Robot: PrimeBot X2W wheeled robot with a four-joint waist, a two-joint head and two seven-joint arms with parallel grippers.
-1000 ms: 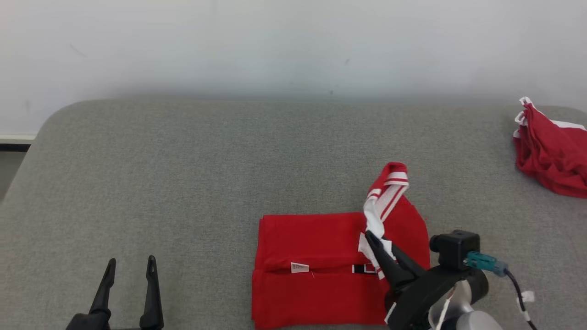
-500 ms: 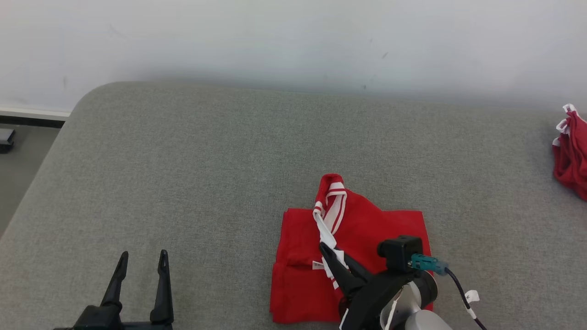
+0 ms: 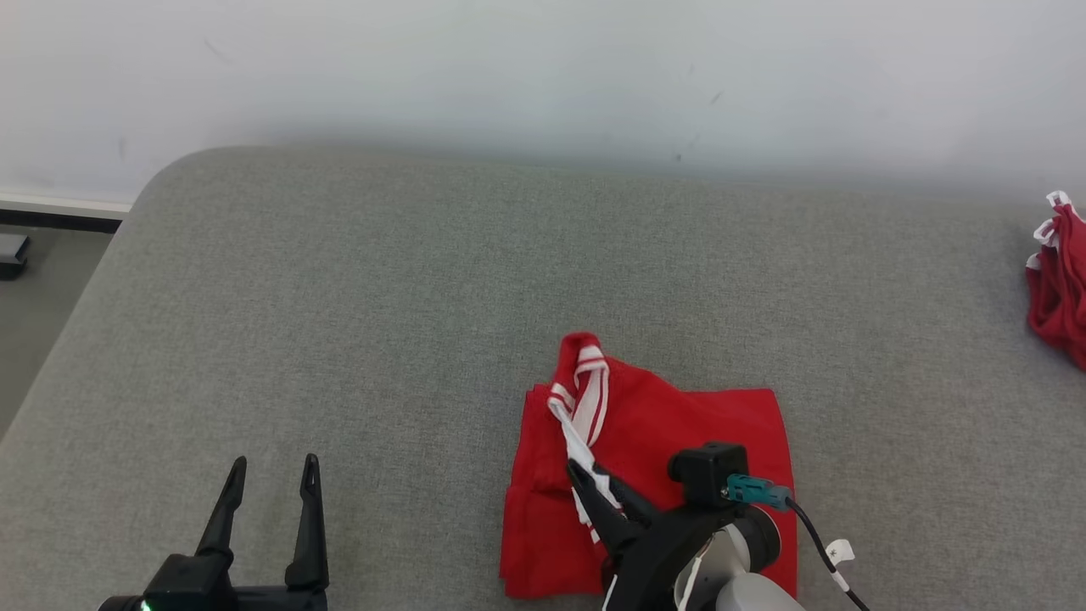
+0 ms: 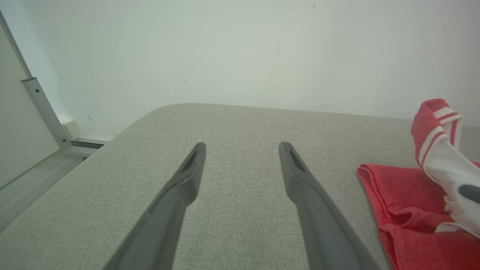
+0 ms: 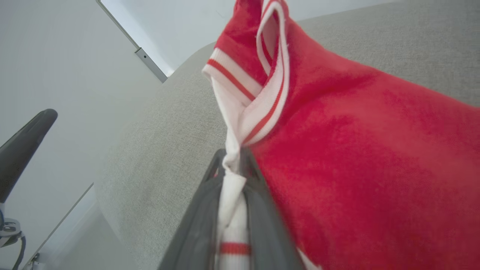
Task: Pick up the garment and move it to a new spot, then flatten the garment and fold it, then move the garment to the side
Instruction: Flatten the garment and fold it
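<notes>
Head view | garment (image 3: pixel 704 424) long axis probably left-right | striped trim (image 3: pixel 587 382) pointing away

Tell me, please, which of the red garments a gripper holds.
The folded garment, pinched by its striped trim in the right gripper; the crumpled garment lies apart, untouched.

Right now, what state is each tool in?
Left tool: open, holding nothing.
Right tool: closed on the white striped trim of the garment.
</notes>
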